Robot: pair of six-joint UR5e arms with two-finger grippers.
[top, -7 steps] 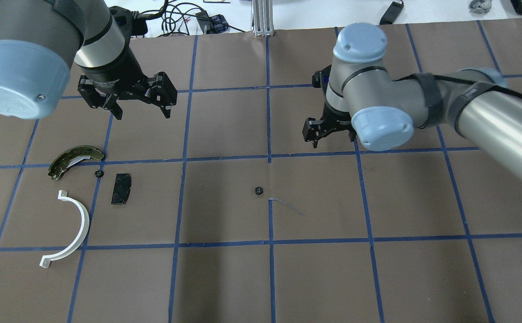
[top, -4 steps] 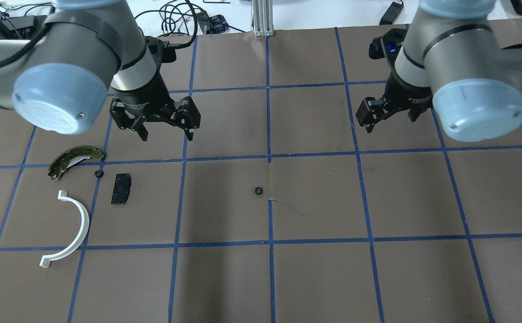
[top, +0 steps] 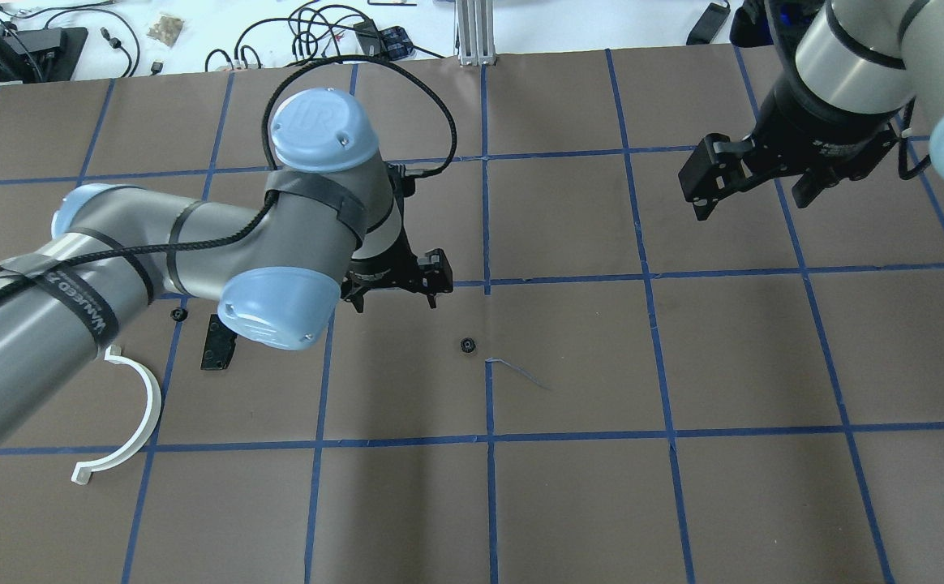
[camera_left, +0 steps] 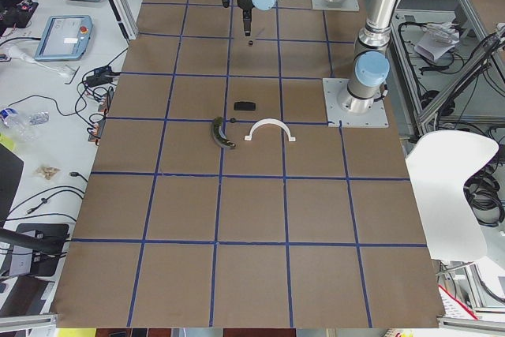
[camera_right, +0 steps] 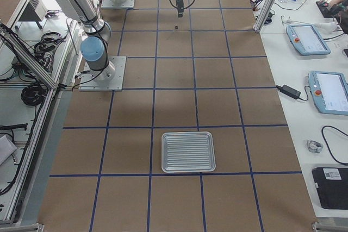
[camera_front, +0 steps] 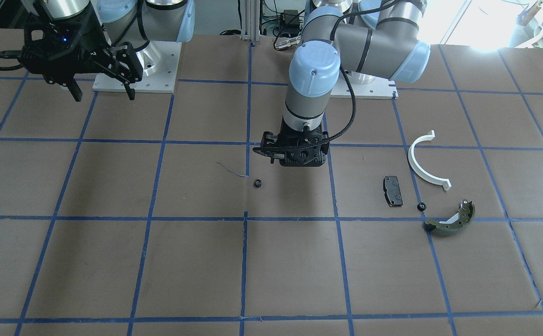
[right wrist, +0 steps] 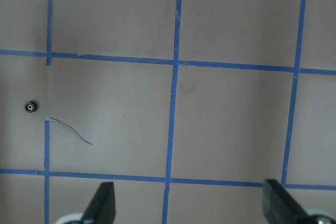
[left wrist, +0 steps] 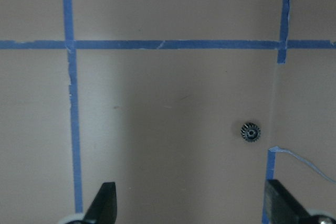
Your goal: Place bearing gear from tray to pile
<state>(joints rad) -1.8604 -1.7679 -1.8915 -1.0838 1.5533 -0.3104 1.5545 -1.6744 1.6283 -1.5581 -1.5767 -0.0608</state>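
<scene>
Overhead, the olive-green shoe [camera_front: 451,223] is hidden behind the left arm's elbow, and the black pad [top: 214,355] is cut off at its top. Both are shown whole in the front-facing view, at right, beside the white arc [camera_front: 421,169] and a second small gear [camera_front: 421,206].

The bearing gear [top: 466,345] is seen on the surface [top: 602,503] near the overhead frame's centre, well apart from those parts. It lies just below and right of the left gripper [top: 395,302].

That gripper's fingers are seen apart in its wrist view, nothing between them, with the gear right of centre. The right gripper [top: 749,204], upper right overhead, is likewise spread with nothing held.

The tray [camera_right: 188,151] is shown only in the exterior right view, lower middle. In the side views the gear is only a dark speck.
</scene>
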